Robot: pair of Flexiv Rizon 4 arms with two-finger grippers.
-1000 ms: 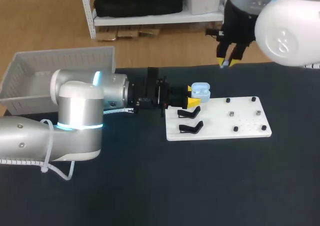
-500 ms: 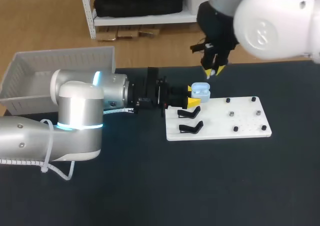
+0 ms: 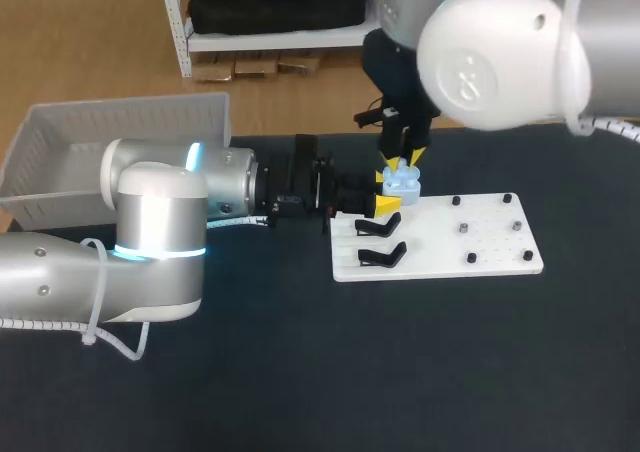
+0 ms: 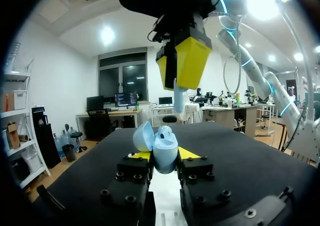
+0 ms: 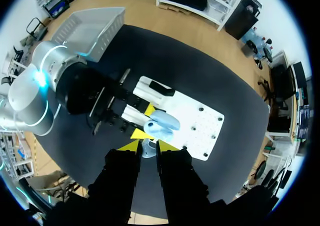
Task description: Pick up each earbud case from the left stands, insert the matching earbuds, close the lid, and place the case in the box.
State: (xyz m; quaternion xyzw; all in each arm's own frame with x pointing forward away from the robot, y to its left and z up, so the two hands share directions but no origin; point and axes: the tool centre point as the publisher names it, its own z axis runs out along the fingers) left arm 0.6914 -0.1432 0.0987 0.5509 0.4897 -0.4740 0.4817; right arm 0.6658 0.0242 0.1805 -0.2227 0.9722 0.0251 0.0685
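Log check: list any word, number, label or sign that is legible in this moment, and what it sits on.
No text can be read.
Earbud case in the left hand: no print visible.
Earbud in the right hand: no print visible.
White stand plate and box: blank.
Right arm's white joint: a faint mark, too blurred to read.

Head view high behind; both wrist views close on the open case (image 4: 161,147)

Robotics lab — robot arm (image 3: 150,222), black table (image 3: 450,372)
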